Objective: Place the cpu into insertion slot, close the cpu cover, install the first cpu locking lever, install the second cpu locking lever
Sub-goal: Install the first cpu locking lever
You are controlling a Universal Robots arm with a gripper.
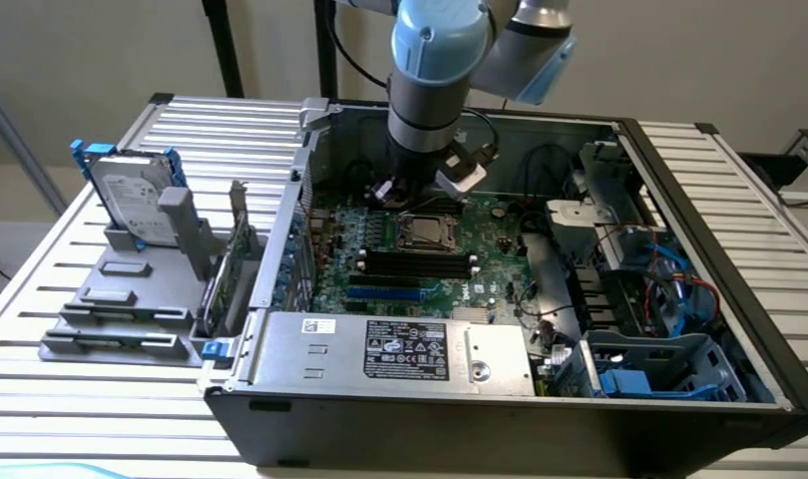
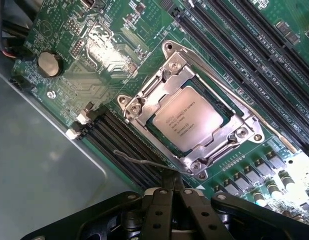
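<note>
1. The cpu [image 2: 193,118] lies silver face up in the insertion slot [image 2: 222,107], in the middle of the green motherboard [image 2: 94,60]. The cpu cover [image 2: 162,90] is folded down around it, so seating and closing look done.
2. The gripper [image 2: 174,192] hangs just beside the socket's edge, inside the open computer case [image 1: 511,419]. Its fingers are pressed together with no gap showing. Their tips are partway along the near locking lever [image 2: 139,159]. I cannot tell whether they touch the wire.
3. That thin wire lever stands off the board, slanting over the black memory slots [image 2: 129,145]. It looks unlatched.
4. The far locking lever [image 2: 254,115] lies along the opposite side of the socket. Whether it is hooked cannot be told.
5. Risk: the lever is springy and narrow. A push from closed fingertips that is off-centre could let it slip sideways and snap back up.
6. Risk: a slipped fingertip would land on the memory slots or on the small parts at the socket's edge. It could scrape them.
7. Risk: if the wire misses its hook, the cover is only resting and the chip is not clamped.
8. Risk: pressing one lever hard while the other is loose may tilt the cover and load the chip unevenly.
</note>
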